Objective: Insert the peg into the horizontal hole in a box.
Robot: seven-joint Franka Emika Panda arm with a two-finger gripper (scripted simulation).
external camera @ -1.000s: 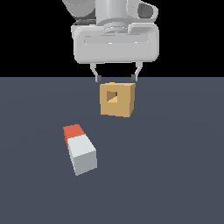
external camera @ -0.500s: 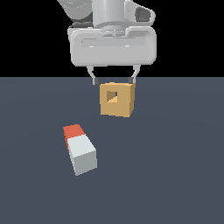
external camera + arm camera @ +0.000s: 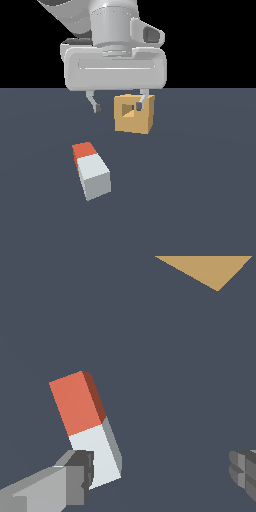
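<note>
On the desk: a dark slate-blue flat desk (image 3: pixel 200 200) carries everything; its far edge meets plain black background.
Peg axis: the short square-sectioned pale grey-white peg with an orange-red end (image 3: pixel 91 170) lies flat, its long axis running slantwise from the near edge toward the far edge, red end farther away.
Peg place: near the desk's middle, well apart from the box.
Box: a tan, yellowish-brown cube (image 3: pixel 133 114) stands nearer the far edge; its small square dark hole (image 3: pixel 128 107) faces the near edge.
Gripper: the grey gripper (image 3: pixel 119 106) hangs above the desk, spread wide and holding nothing; one fingertip (image 3: pixel 75 476) shows beside the peg's white end.
</note>
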